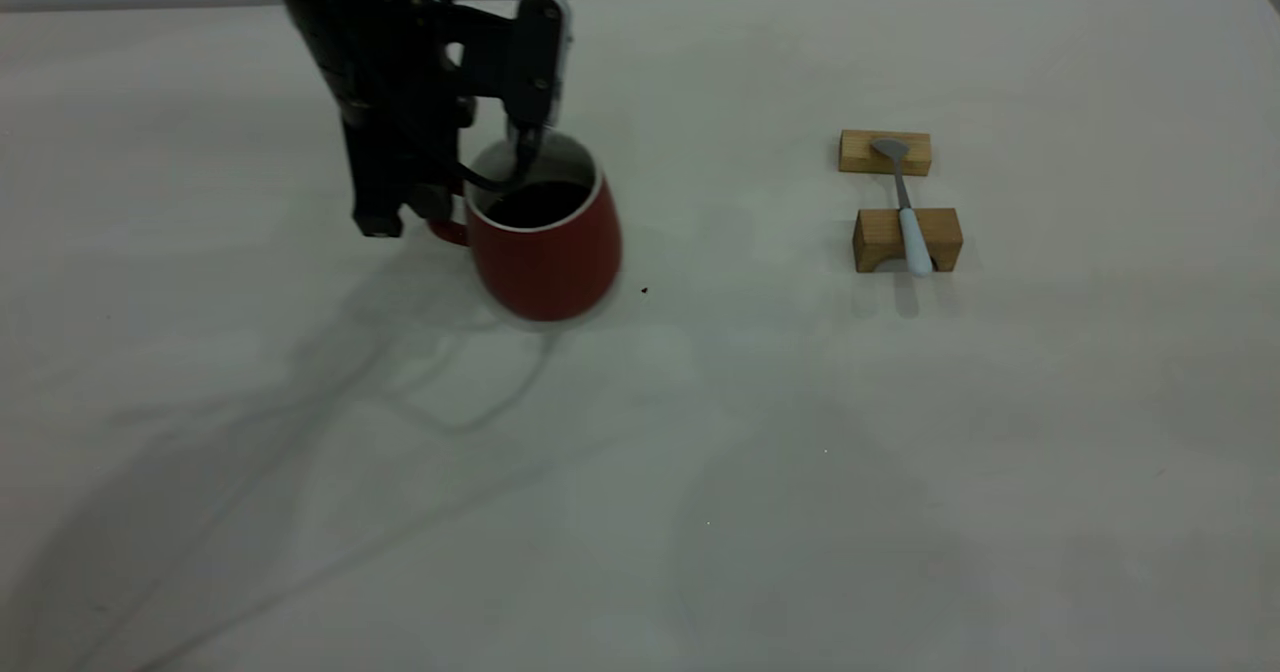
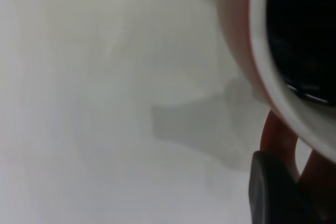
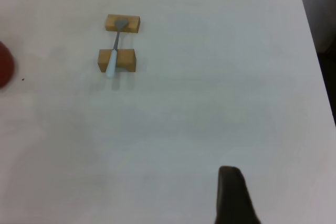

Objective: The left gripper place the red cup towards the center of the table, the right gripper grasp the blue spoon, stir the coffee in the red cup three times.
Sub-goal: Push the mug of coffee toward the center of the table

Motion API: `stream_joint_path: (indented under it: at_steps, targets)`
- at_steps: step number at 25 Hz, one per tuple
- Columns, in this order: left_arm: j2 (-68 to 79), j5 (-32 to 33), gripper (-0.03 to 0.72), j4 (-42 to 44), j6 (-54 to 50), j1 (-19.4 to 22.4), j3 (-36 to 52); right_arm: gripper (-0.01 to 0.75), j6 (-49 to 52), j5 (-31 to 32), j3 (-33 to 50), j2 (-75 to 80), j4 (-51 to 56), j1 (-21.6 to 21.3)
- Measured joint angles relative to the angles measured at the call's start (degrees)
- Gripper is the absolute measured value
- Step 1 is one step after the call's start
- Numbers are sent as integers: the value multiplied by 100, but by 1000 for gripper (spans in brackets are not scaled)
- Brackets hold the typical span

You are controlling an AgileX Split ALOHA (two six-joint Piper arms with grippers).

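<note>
The red cup (image 1: pixel 545 242) stands left of the table's (image 1: pixel 700 452) centre, leaning slightly and blurred, with dark coffee (image 1: pixel 540 202) inside. My left gripper (image 1: pixel 440 220) comes down from above and is shut on the cup's handle (image 2: pixel 278 135); one black finger (image 2: pixel 273 195) presses against the handle. The blue spoon (image 1: pixel 905 207) lies across two tan wooden blocks (image 1: pixel 907 240) to the right, bowl on the far block, pale blue handle on the near one. Only a dark part of my right gripper (image 3: pixel 233 198) shows, well away from the spoon (image 3: pixel 114 51).
A small dark speck (image 1: pixel 645 290) lies on the table just right of the cup. The table's right edge (image 3: pixel 315 51) runs past the spoon blocks (image 3: pixel 117 59). Bare tabletop lies between cup and blocks.
</note>
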Motion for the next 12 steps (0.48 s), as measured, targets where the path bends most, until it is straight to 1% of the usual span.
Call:
stream_joint_path:
  at_steps: [7,12]
  targets:
    - [74,-60,213,17,0,-203,-15,511,0,0,0,0,0,0]
    - [81,-32,213,12,0,-253,-18,511,0,0,0,0,0,0]
